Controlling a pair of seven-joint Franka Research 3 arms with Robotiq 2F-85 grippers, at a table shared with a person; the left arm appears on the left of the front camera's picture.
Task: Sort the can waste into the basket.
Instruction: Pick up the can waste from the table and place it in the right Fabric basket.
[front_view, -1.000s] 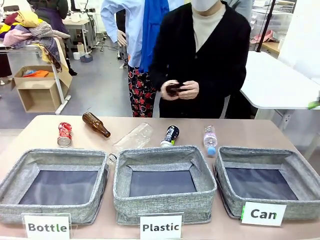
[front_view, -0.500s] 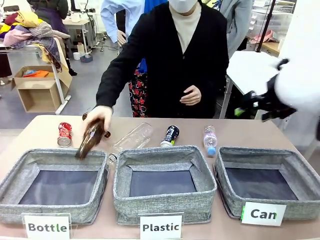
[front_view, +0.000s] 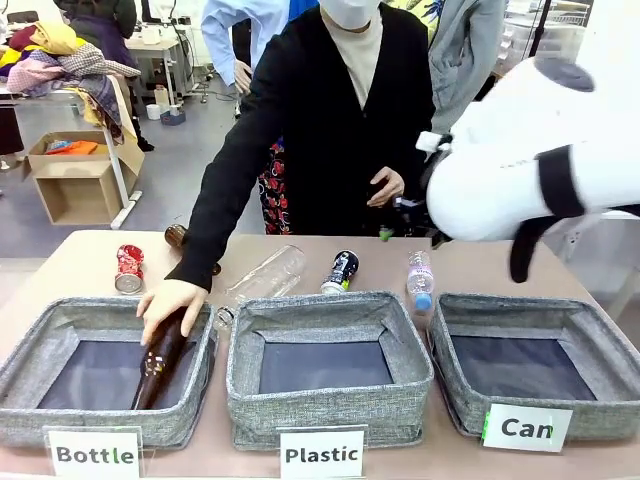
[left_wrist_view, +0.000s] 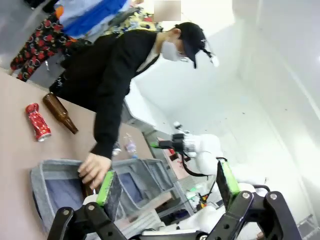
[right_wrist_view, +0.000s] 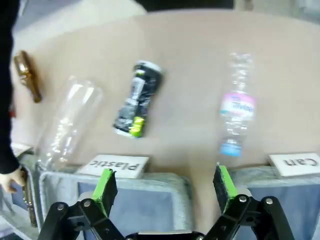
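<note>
Now: approach step, nothing grasped. My right gripper (right_wrist_view: 165, 184) fingers spread wide, empty, hovering above slim black can (right_wrist_view: 137, 100) lying on table (right_wrist_view: 190, 65) beyond Plastic bin (front_view: 320, 303). Crushed red can (front_view: 128, 268) far left. Can basket (front_view: 590, 318) has no can yet. Left gripper (left_wrist_view: 166, 182) likewise spread, aloft. Next: descend, straddle black can across width, clamp.
</note>
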